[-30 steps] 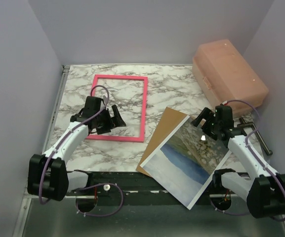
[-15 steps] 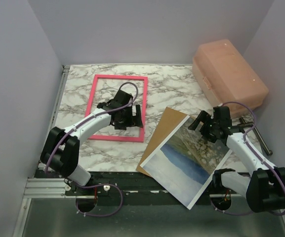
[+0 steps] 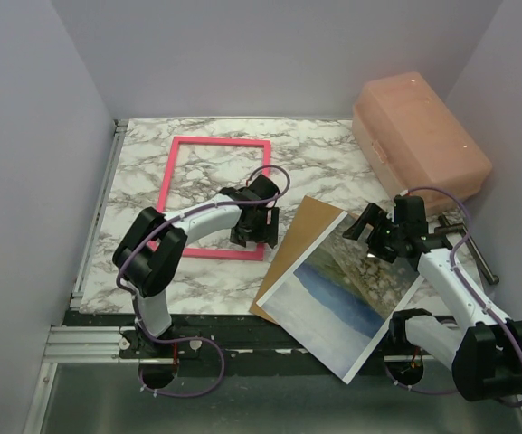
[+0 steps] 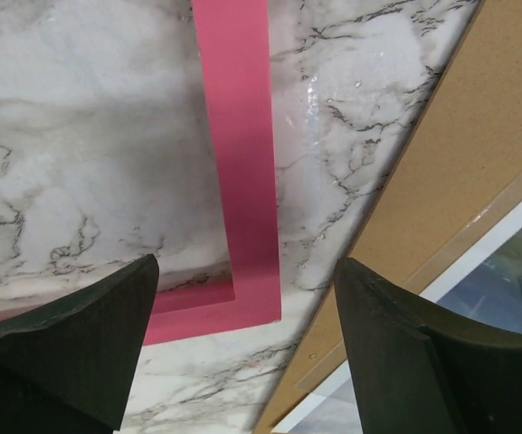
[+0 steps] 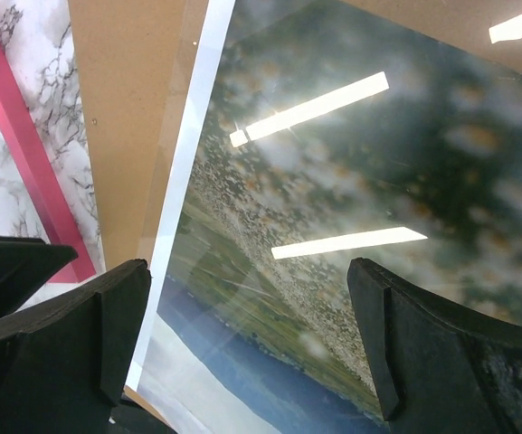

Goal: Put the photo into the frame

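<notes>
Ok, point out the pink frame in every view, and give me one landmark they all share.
Top external: the pink frame lies flat on the marble table, left of centre.
Left wrist: one corner, centre-left, a bar running to the top edge.
Right wrist: a slanting pink strip along the left edge.
Shared landmark: the brown backing board, near it in all three.

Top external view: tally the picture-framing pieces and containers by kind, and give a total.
Pink frame: 1
Photo: 1
Brown backing board: 1
Peach lidded box: 1
Total: 4
</notes>
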### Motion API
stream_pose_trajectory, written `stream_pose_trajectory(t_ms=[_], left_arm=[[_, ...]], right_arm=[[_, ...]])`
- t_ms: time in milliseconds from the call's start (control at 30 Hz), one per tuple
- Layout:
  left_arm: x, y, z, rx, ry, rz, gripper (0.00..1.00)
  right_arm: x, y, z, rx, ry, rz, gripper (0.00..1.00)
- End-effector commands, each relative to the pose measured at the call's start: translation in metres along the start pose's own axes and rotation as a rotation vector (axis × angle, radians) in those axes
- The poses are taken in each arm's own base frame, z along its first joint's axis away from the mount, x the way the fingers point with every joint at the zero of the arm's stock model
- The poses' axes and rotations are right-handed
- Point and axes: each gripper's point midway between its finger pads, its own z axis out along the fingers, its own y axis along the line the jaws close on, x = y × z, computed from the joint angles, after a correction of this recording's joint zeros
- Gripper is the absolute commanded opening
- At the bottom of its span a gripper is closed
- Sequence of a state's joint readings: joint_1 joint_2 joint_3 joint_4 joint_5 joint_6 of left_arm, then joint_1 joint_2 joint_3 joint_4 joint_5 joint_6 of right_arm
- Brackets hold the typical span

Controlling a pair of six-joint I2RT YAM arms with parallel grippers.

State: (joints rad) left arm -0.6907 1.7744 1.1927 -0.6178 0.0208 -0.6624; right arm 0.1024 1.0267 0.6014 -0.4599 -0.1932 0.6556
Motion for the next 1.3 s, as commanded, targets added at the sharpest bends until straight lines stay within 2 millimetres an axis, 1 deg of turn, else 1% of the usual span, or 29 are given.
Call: stream_pose_trajectory(t_ms=[0,233,367,500,667,800,900,933,1033,1133,1233,1267], left_arm=[[-0.003,0.006,0.011,-0.105,-0.009,0.025,0.78],[-0.004,0.011,0.012,-0.148,-0.032,0.098,0.69],[-0.002,0.012,0.012,-0.159,0.005,0.140,0.67],[0.001,0.011,0.013,-0.164,0.053,0.169,0.60],[0.003,0.008,0.013,-0.143,0.067,0.189,0.42],[0.006,0.009,0.011,-0.137,0.070,0.195,0.20],[0.007,0.007,0.001,-0.121,0.049,0.200,0.12],[0.006,0.005,-0.005,-0.111,0.035,0.205,0.08],[0.006,-0.001,-0.024,-0.086,-0.012,0.221,0.00],[0.010,-0.007,-0.043,-0.064,-0.053,0.223,0.00],[0.020,-0.015,-0.057,-0.030,-0.081,0.227,0.00],[0.025,-0.018,-0.059,-0.018,-0.081,0.231,0.00]], right_arm=[[0.010,0.001,-0.004,-0.017,0.048,0.008,1.00],[0.010,0.006,-0.006,-0.029,0.060,0.003,1.00],[0.009,0.008,-0.006,-0.035,0.069,-0.006,1.00],[0.009,0.009,-0.003,-0.031,0.083,-0.010,1.00],[0.011,0.011,-0.003,-0.040,0.104,-0.007,1.00],[0.012,0.013,-0.005,-0.051,0.111,-0.010,1.00],[0.010,0.017,-0.007,-0.065,0.113,-0.016,1.00],[0.010,0.018,-0.008,-0.068,0.115,-0.017,1.00],[0.008,0.023,-0.011,-0.082,0.119,-0.020,1.00],[0.008,0.028,-0.013,-0.096,0.132,-0.017,1.00],[0.011,0.034,-0.016,-0.129,0.153,-0.002,1.00],[0.012,0.037,-0.017,-0.141,0.159,0.002,1.00]])
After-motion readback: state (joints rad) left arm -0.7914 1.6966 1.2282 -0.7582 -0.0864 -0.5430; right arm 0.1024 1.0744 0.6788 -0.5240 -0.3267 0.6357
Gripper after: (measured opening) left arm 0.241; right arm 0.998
